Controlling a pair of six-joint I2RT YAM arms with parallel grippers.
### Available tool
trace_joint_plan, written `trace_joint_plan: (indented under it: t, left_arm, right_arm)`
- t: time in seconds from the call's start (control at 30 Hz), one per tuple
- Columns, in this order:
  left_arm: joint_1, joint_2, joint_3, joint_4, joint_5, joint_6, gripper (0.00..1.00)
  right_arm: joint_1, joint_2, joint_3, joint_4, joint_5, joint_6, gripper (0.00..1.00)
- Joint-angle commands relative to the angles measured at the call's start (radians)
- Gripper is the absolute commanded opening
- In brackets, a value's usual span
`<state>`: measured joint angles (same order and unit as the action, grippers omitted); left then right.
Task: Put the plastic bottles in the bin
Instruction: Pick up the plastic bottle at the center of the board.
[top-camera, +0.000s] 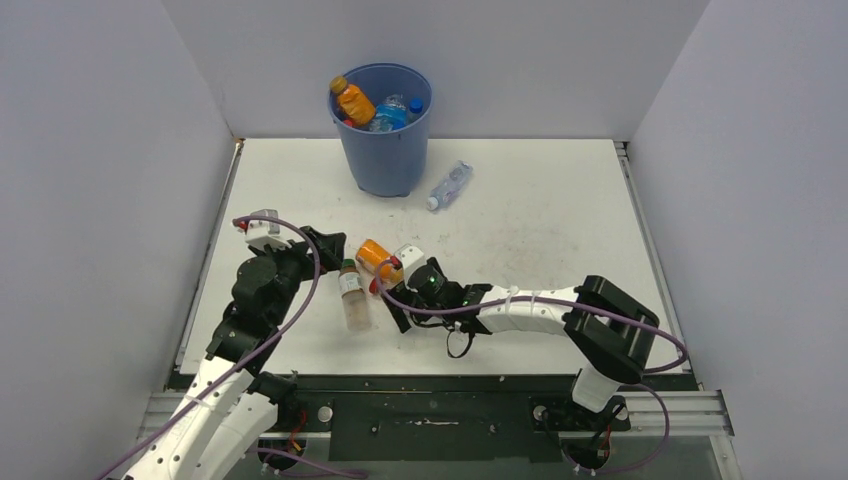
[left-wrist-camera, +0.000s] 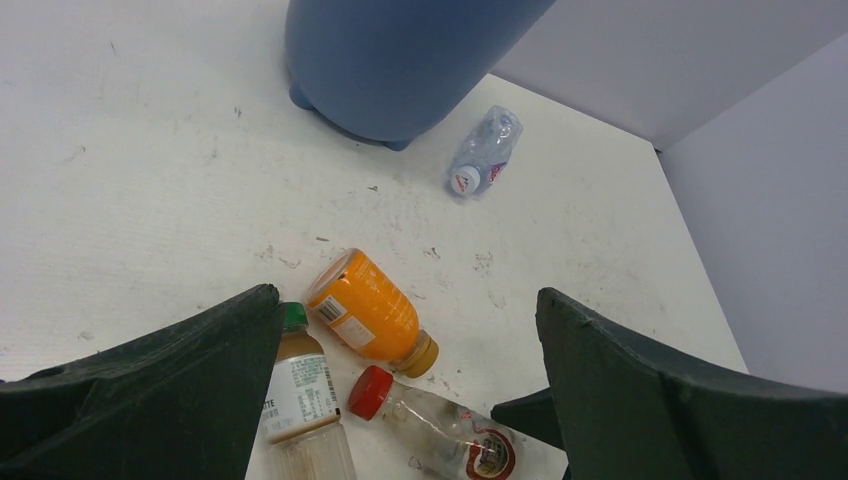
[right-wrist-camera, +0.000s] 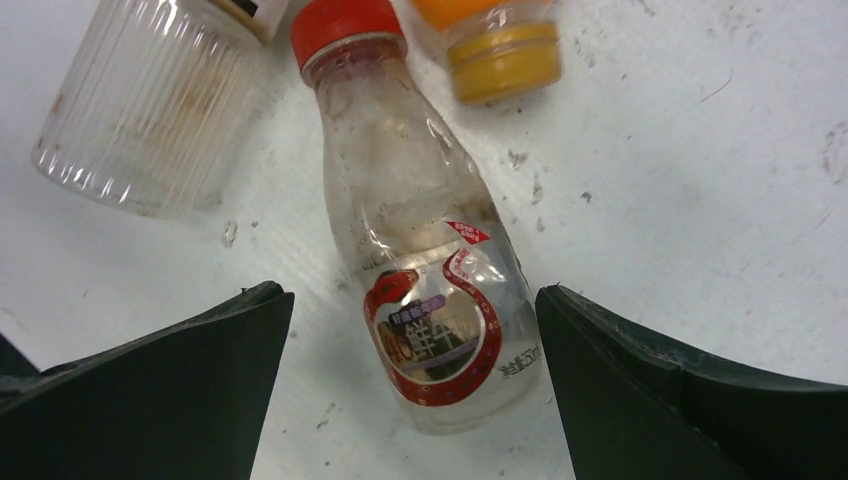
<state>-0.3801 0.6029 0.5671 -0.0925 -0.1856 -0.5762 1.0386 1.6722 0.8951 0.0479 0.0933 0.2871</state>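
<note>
Your right tool (right-wrist-camera: 408, 300) stands apart over the smooth clear red-capped bottle (right-wrist-camera: 420, 240); your left tool (left-wrist-camera: 405, 296), also apart, faces the scuffed tabletop (left-wrist-camera: 150, 150).

My top camera looks down from above and behind the near edge, far enough back to take in the whole white table (top-camera: 560, 230) out to the blue bin (top-camera: 385, 160). My left wrist camera faces far-right across the table, catching the bin's base. My right wrist camera hangs close over the red-capped clear bottle (right-wrist-camera: 420, 250). Both wrist views share it, the orange bottle (left-wrist-camera: 370, 310) and the green-capped bottle (left-wrist-camera: 300, 385).
</note>
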Motion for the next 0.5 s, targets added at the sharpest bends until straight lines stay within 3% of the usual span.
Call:
trace_joint_plan:
  t: [0.0,0.2,0.47]
  left_arm:
    - [-0.006,-0.002,0.009,0.051,0.039,-0.007,0.96]
    - [-0.023,-0.003,0.014,0.042,0.031,0.002,0.96]
    - [-0.059,-0.012,0.023,0.016,-0.011,0.026,0.96]
  right_arm:
    - [0.038,-0.063,-0.027,0.015,-0.026,0.099,0.97]
    - [0.070,-0.096,-0.016,-0.041,0.062,0.113,1.00]
    - [0.071,0.054,0.141,-0.213,0.122,-0.023,1.00]
